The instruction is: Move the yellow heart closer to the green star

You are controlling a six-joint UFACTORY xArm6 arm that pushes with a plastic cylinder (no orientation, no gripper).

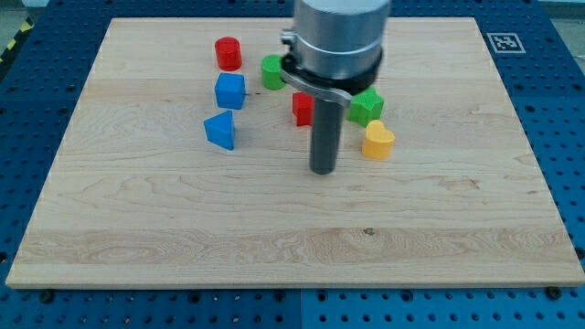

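so my tip (322, 170) is just a bare rod gripping nothing, moving over the wooden board (137, 228) near the yellow heart (377, 142), to its left, which sits just below the green star (366, 107).

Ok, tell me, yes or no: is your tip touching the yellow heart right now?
No, my tip is over bare wood to the view's left of the yellow heart, with a clear gap between them.
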